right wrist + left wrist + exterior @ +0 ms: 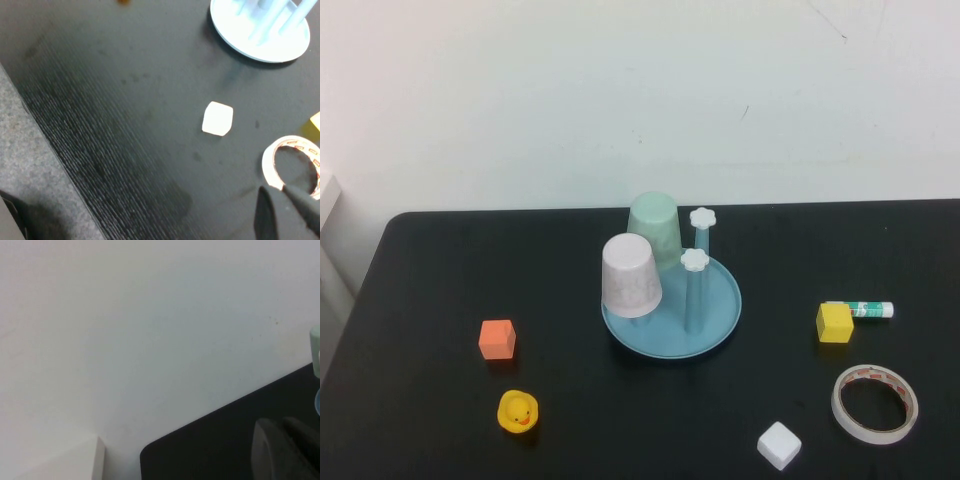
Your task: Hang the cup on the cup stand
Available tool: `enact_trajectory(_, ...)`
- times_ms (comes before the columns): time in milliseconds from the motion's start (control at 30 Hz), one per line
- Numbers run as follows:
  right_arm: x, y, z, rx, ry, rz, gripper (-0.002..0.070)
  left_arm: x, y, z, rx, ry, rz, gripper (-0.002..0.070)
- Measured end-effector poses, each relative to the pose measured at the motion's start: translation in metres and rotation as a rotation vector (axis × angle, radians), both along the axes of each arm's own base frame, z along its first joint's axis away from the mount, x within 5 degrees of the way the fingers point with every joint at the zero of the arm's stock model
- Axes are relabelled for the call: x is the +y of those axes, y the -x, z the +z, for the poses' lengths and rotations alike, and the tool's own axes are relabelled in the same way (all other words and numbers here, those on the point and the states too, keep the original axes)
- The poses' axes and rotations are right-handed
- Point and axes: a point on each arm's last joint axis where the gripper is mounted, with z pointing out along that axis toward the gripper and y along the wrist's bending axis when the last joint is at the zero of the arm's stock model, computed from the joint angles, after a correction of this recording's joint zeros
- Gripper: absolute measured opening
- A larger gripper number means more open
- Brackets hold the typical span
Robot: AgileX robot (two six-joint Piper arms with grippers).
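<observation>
The cup (630,275) sits upside down on a post of the cup stand (720,305) (beside a mint green cup (655,225)). Left gripper (287,450) and right gripper (287,212), fingers together, hover over the surface (420,270) edges.
</observation>
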Motion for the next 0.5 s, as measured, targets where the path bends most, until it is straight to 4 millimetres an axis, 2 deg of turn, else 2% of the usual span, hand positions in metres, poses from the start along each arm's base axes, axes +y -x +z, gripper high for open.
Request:
enact_trajectory(133,0.000,0.000,0.000,0.000,0.000,0.000,-0.0001,0.001,0.004,-0.003,-0.038,0.032,-0.004,-0.0001)
enact_trajectory(333,0.000,0.000,0.000,-0.001,-0.002,0.000,-0.0001,0.004,0.004,-0.010,-0.025,0.212,0.020,-0.0001)
enact_trajectory(500,0.000,0.000,0.000,-0.002,-0.003,0.000,-0.0001,0.004,0.004,-0.022,0.116,0.278,0.049,-0.0001)
